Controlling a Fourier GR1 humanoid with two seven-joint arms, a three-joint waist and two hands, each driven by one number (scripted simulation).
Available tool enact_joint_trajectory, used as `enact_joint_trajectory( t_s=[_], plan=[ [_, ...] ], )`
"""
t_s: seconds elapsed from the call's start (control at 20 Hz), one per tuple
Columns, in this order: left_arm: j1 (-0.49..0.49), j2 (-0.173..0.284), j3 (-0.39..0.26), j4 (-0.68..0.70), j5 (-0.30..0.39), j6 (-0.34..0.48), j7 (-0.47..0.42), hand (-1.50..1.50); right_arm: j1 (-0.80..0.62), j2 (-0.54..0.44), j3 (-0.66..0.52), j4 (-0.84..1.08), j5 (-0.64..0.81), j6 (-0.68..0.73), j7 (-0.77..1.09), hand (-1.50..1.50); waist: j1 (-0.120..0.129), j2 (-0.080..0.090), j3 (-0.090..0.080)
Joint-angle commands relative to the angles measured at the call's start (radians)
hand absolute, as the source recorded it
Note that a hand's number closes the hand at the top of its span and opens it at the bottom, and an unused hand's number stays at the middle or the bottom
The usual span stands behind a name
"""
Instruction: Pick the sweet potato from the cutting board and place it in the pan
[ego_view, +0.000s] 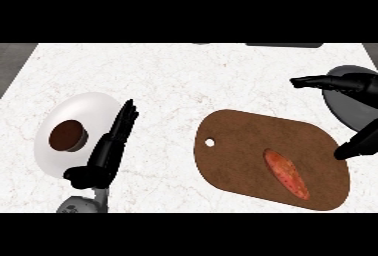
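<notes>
Sweet potato (286, 174) on cutting board (244, 150), axis diag upper-left–lower-right

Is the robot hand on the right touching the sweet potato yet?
Apart. The head view shows bare cutting board between the right robot hand and the sweet potato.

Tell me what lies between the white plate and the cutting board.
In the head view, the left robot hand stands beside the white plate; bare counter separates it from the cutting board.
</notes>
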Motion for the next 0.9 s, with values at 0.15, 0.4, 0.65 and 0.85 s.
enact_joint_trajectory(
  t_s=[0.15, 0.4, 0.65, 0.85],
  plan=[
    [0.023, 0.004, 0.002, -0.002, 0.005, -0.017, -0.014, 0.00, -0.067, -0.003, 0.187, -0.085, 0.267, 0.070, -0.159, -1.50, -0.002, -0.002, -0.002],
    [0.035, 0.005, -0.004, -0.039, -0.010, 0.001, 0.016, 0.00, -0.081, -0.018, 0.348, -0.176, 0.467, -0.041, -0.200, -1.50, -0.008, -0.007, -0.002],
    [0.002, -0.009, 0.013, 0.000, -0.016, 0.006, 0.019, 0.00, -0.070, -0.005, 0.464, -0.124, 0.673, -0.212, -0.289, -1.50, -0.027, -0.006, -0.003],
    [0.031, -0.001, 0.021, -0.073, -0.010, 0.003, 0.055, 0.00, -0.037, 0.017, 0.474, -0.057, 0.726, -0.247, -0.319, -1.50, -0.035, -0.010, -0.003]
  ],
)
